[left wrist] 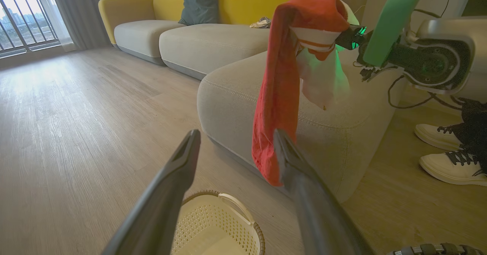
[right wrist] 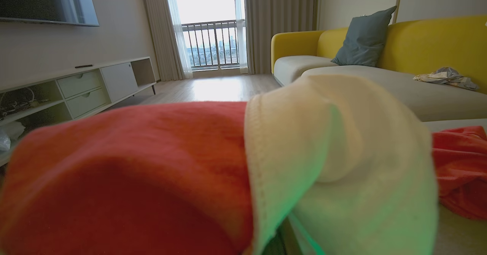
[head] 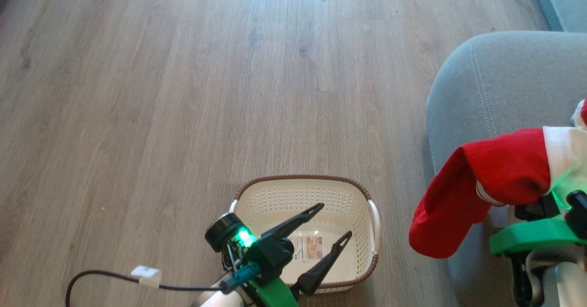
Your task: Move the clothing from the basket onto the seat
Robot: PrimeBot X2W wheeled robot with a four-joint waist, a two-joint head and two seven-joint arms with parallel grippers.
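The cream basket (head: 298, 178) stands on the floor, its bare bottom showing a paper label. My left gripper (head: 334, 220) hovers over it, open, with nothing between its fingers. In the left wrist view the same basket (left wrist: 255, 228) lies below the left gripper (left wrist: 236, 134). My right gripper (left wrist: 348, 38) is shut on the clothing (head: 495, 178), a red garment with white trim that hangs over the near corner of the grey seat (head: 500, 82). The garment (right wrist: 133, 171) hides the right fingers in the right wrist view. A second red garment (right wrist: 460, 163) lies on the seat.
Wooden floor (head: 183, 91) stretches ahead and to the left of the basket. A person's white shoes (left wrist: 449, 163) stand beside the seat's end. A yellow-backed sofa (right wrist: 430, 42) with a blue cushion (right wrist: 363, 38) runs behind, and a low TV cabinet (right wrist: 76, 87) stands along the wall.
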